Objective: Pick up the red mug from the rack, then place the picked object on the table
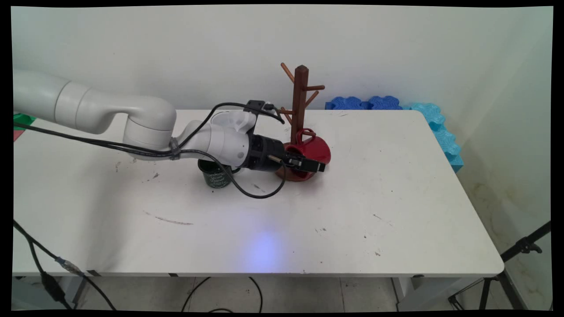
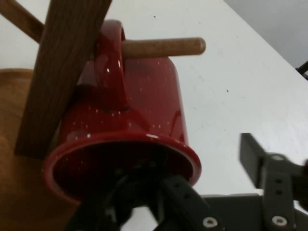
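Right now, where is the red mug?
In the main view the red mug hangs by its handle on a low peg of the wooden mug tree, centre table; the gripper is at its rim.

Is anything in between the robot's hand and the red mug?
No, nothing is between them. The gripper is already at the red mug: in the hand view one finger reaches inside the mug's mouth and the other sits outside its wall. The mug's handle is looped over a peg of the wooden mug tree.
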`<state>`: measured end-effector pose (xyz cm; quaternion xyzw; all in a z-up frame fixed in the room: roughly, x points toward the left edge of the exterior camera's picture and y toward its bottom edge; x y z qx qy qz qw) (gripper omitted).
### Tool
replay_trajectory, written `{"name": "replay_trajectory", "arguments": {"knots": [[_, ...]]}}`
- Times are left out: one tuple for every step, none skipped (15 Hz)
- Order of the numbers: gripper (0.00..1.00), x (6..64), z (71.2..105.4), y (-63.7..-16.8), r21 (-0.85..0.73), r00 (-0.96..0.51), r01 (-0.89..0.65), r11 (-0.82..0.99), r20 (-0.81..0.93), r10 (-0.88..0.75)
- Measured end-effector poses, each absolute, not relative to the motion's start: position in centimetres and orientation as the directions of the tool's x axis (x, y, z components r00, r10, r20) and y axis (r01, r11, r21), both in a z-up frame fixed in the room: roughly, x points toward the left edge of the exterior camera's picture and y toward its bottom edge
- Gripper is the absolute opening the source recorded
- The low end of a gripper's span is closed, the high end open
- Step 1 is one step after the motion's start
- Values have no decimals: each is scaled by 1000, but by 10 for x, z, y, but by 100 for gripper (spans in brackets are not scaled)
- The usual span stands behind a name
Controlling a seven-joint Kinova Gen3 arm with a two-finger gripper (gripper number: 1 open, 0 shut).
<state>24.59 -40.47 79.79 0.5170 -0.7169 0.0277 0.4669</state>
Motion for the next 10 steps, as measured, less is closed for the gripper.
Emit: {"name": "replay_trajectory", "arguments": {"knots": [[0, 245, 798, -406, 443, -27, -767, 463, 700, -714], [0, 245, 798, -406, 443, -27, -767, 464, 701, -713], [0, 244, 798, -407, 443, -26, -766, 466, 703, -711], [0, 243, 798, -408, 443, -26, -765, 468, 705, -709], [0, 243, 798, -408, 443, -26, -764, 470, 706, -707], [0, 242, 799, -409, 443, -26, -763, 471, 708, -706], [0, 243, 799, -408, 443, -25, -762, 472, 709, -705], [0, 242, 799, -408, 443, -25, -761, 474, 710, -704], [0, 242, 800, -408, 443, -26, -759, 476, 711, -703], [0, 241, 800, -408, 444, -26, -758, 478, 711, -702]]}}
